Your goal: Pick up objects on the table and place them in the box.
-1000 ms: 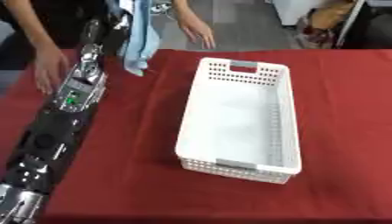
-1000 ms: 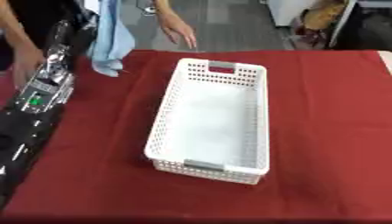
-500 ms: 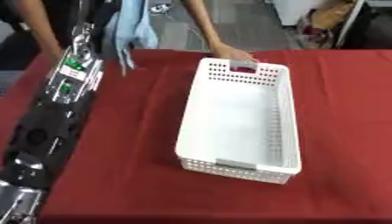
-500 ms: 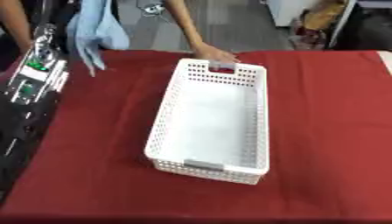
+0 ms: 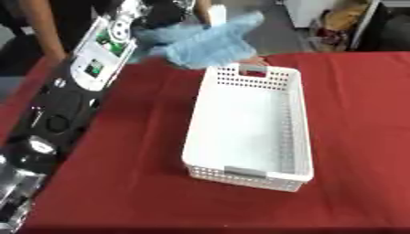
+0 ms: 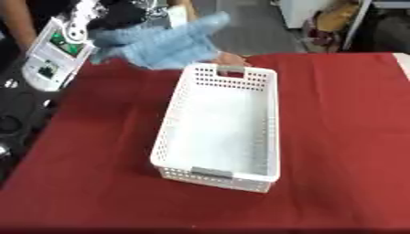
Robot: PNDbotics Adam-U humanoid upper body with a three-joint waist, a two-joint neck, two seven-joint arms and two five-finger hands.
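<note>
A: Box position?
B: White perforated box (image 5: 250,128) sits on the red bench (image 5: 136,160), long axis running away from the camera, grey handles at both ends. Nothing visible inside.

A: The cloth?
B: Light blue cloth (image 5: 210,40) is held in the air above the bench's far edge, just beyond the box's far-left corner.

A: Which hand holds it?
B: Left hand (image 5: 133,13), top of frame at the arm's end. Fingers blurred behind the cloth; cannot tell how they stand. A person's hand (image 6: 232,59) touches the box's far rim.

one white box (image 5: 248,132), one blue cloth (image 5: 210,45)
</note>
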